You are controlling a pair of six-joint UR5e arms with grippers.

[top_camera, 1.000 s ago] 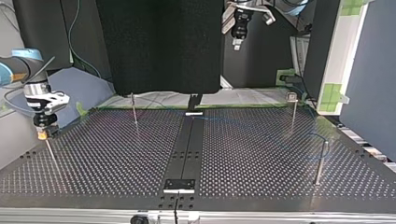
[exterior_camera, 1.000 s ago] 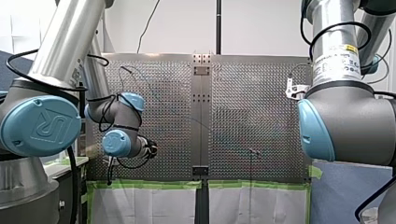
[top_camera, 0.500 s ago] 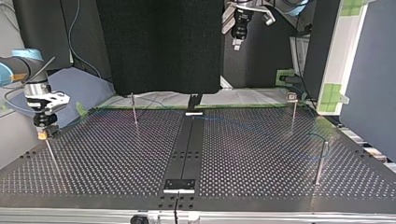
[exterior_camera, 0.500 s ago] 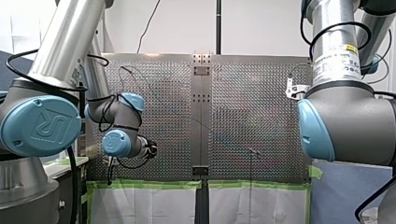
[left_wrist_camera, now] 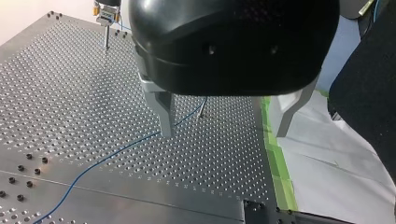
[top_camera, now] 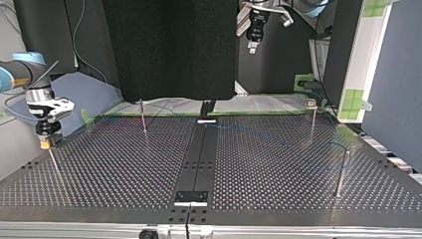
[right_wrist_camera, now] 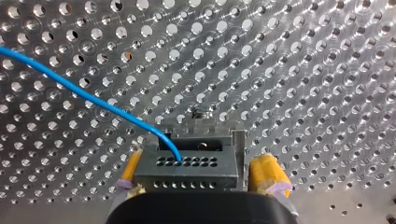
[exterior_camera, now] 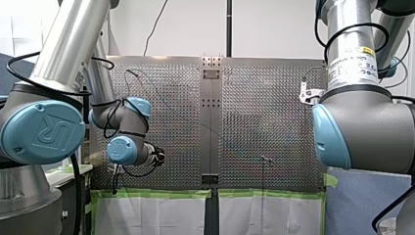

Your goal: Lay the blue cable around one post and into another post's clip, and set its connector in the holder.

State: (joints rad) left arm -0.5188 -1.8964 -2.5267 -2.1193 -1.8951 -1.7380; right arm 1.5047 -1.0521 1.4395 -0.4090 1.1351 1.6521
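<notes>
The blue cable (right_wrist_camera: 88,95) runs over the perforated table into a grey connector (right_wrist_camera: 187,168), which sits in a metal holder on a thin post (top_camera: 53,162). My right gripper (right_wrist_camera: 200,158) is open, one yellow pad (right_wrist_camera: 268,172) on either side of the connector. In the top view my right gripper (top_camera: 46,140) hangs over that post at the left. The cable (top_camera: 259,133) crosses the table toward a post (top_camera: 341,172) at the right. My left gripper (left_wrist_camera: 224,134) is open and empty, high above the table; the cable (left_wrist_camera: 116,151) passes below one metal finger (left_wrist_camera: 166,114).
Two more posts stand near the far edge in the top view, one bare (top_camera: 143,115) and one with a clip on top (top_camera: 312,115). A dark centre strip (top_camera: 199,154) divides the table. Green tape (left_wrist_camera: 275,158) edges the table beside white paper.
</notes>
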